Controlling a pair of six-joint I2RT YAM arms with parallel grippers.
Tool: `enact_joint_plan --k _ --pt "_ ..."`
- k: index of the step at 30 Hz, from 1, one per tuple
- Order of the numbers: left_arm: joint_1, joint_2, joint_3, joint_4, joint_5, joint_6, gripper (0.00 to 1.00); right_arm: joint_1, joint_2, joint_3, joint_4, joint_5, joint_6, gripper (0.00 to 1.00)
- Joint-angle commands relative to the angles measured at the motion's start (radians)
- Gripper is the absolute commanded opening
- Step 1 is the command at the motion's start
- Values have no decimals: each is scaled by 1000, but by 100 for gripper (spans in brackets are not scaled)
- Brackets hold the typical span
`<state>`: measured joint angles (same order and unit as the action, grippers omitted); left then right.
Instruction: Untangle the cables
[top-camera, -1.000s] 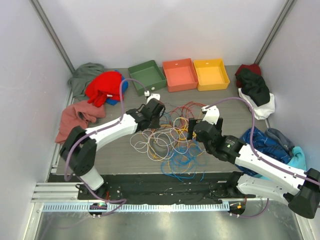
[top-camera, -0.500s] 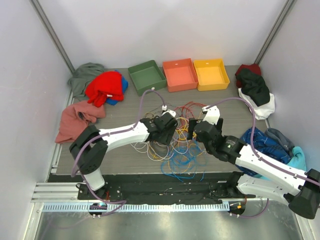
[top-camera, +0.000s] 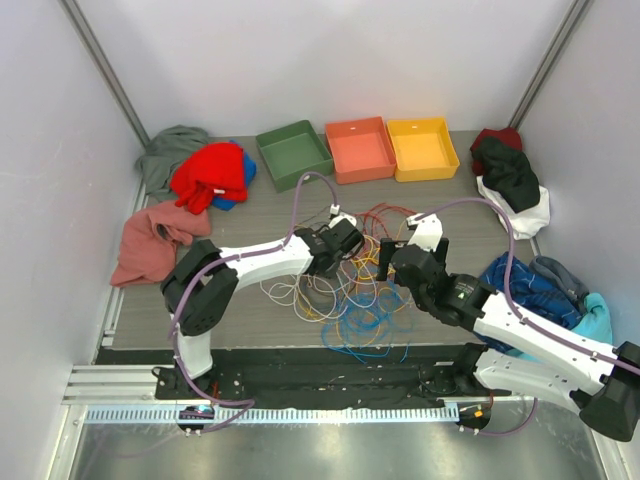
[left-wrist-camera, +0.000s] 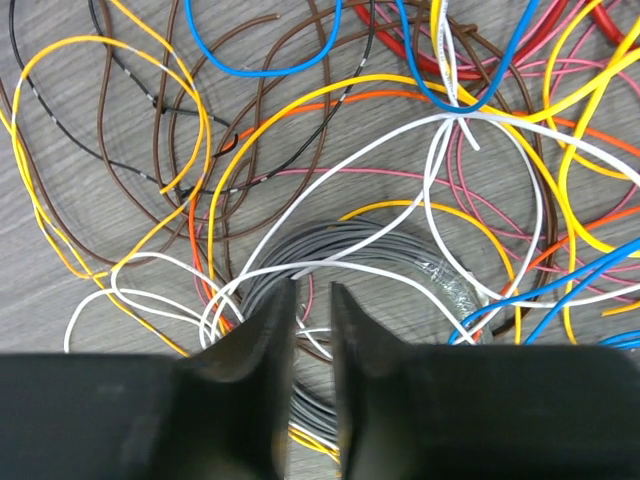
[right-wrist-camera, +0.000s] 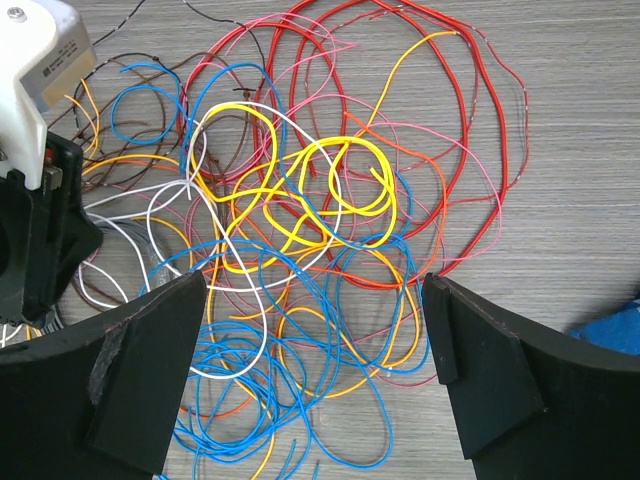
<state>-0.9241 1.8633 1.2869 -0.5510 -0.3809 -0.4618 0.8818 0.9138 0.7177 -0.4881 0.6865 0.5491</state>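
Blue loops sit nearest me, the front fringe of the cables (top-camera: 352, 300); thin, round, springy wires in blue, yellow, orange, red, pink, white and brown, all heaped in overlapping curls about mid-table between my two arms; proper bird's nest on the grey wood-grain table (top-camera: 230, 305).

My right gripper (right-wrist-camera: 312, 290) hangs over the right side of the heap, matte black fingers (right-wrist-camera: 150, 380) spread wide with nothing between them; straight under that gap there's a fat bright yellow squiggle lying over blue and orange loops, with big red rings beyond it; can't tell how high above the wires I am.

My left gripper (left-wrist-camera: 312, 290) is low over the left side of the heap, jaws narrow, only a slim slit between them; a coil of fine grey wire shows through the slit and a white strand crosses right at the tips; honestly can't tell if anything is pinched. My left wrist (right-wrist-camera: 35, 130), black with a white block on top, covers the heap's left edge in the right wrist view; the two grippers are near each other but apart.

Out to the sides: a blue cloth (top-camera: 540, 285) by my right arm, a pink cloth (top-camera: 150, 240) on the left.

Far edge: three shallow square trays in a row, green tray (top-camera: 293, 153), orange tray (top-camera: 359, 148), yellow tray (top-camera: 422, 147); a red garment (top-camera: 212, 172) far left; a black and white clothes pile (top-camera: 508, 180) far right.
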Motion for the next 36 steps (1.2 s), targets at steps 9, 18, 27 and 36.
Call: enact_joint_plan --k 9,18,27,36 --pt "5 10 -11 29 -38 8 25 0 11 2 20 19 17 98" --pt "19 30 -27 56 -36 5 4 2 3 -1 20 19 15 98" --pt "19 -162 -64 10 -93 -15 0 2 0 3 17 10 22 98" --pt "19 -414 -101 -21 -37 -38 5 2 17 5 28 -18 41 98"
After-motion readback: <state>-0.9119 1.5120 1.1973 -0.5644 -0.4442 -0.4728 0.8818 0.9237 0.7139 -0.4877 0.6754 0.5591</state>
